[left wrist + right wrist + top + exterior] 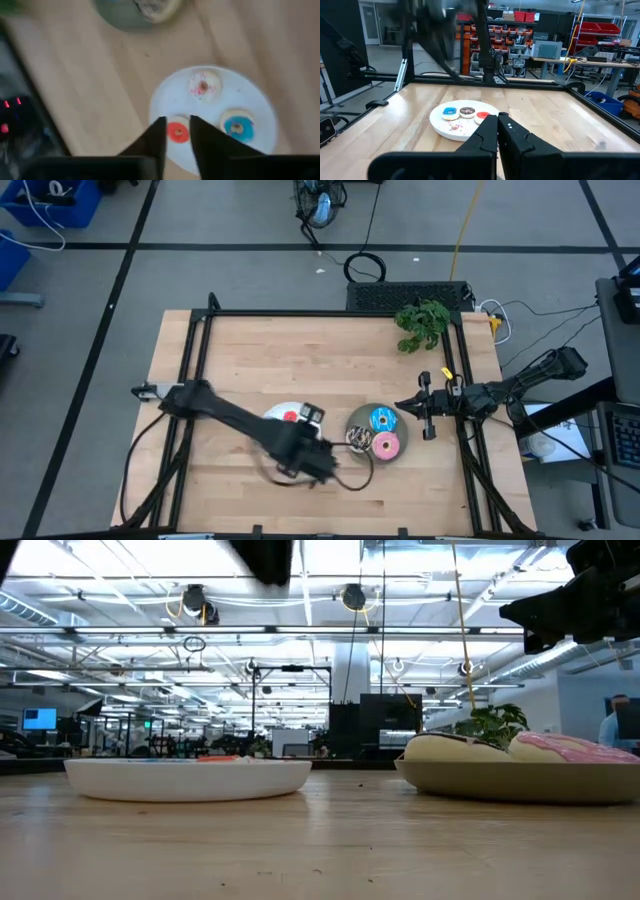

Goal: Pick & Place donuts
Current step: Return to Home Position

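left gripper (177, 122) is held over white plate (252, 97), fingers narrowly parted, nothing gripped | 4 tiny donuts (467, 111) are seen on it | 3 larger donuts (382, 419) are seen on grey plate (403, 430) nearby | right gripper (498, 120) is closed, empty, at right table edge | far half of table (300, 350) is shown as bare wood

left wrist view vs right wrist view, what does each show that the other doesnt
Only the left wrist view, past the open left gripper above the white plate: the grey plate. Only the right wrist view, past the shut right gripper near the table's right edge: the tiny brown donut and the room. Both: the white plate, tiny blue donut and tiny red donut.
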Controlling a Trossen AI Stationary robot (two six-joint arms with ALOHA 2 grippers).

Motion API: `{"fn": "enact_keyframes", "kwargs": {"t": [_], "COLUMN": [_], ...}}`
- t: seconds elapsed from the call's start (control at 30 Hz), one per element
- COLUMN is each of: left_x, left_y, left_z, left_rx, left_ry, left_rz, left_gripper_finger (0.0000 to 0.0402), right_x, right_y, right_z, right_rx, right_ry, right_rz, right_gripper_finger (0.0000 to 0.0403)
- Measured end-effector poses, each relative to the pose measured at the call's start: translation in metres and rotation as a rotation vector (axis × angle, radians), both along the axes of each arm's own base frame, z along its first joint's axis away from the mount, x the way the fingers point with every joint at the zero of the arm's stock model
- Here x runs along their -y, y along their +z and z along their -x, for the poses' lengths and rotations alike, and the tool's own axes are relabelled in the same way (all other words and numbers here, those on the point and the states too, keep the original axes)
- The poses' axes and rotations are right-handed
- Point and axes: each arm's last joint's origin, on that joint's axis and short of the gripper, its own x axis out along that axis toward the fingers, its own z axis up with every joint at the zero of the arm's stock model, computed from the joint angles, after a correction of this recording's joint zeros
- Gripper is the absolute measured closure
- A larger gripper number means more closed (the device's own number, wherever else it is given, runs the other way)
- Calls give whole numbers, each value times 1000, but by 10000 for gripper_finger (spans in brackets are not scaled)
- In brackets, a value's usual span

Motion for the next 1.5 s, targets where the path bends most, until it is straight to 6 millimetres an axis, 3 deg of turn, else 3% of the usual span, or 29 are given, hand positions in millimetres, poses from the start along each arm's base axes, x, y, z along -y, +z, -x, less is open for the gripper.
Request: {"fn": "enact_keyframes", "kwargs": {"t": [0.13,0.2,0.3,0.37,0.43,0.53,0.67,0.87,1.03,1.13,1.37,1.5], "left_x": [-6,-15,-30,-41,-50,-61,-72,-98,-113,-117,-130,-133], "left_y": [79,112,140,142,129,91,42,-6,-33,-49,-80,-87], "left_z": [53,84,133,163,190,216,233,255,272,274,271,274], "left_rx": [246,387,584,663,718,798,947,1199,1330,1387,1341,1338], "left_ry": [42,95,196,257,308,327,218,97,15,-34,-57,-108], "left_rz": [42,93,147,173,175,174,258,328,463,456,446,449], "left_gripper_finger": [385,393,389,395,397,393,398,397,397,398,399,399], "right_x": [0,0,0,0,0,0,0,0,0,0,0,0], "right_y": [-1,-1,-1,-1,-1,-1,-1,4,4,4,5,7], "right_z": [0,0,0,0,0,0,0,0,0,0,0,1], "right_rx": [-7,-8,-8,-8,-8,-8,-5,35,41,39,61,86], "right_ry": [1,0,0,0,0,0,-1,-4,-2,-2,-4,14], "right_rz": [-6,-6,-5,-5,-6,-5,2,53,59,76,111,117], "right_gripper_finger": [403,403,403,403,403,403,403,403,403,403,403,403]}}
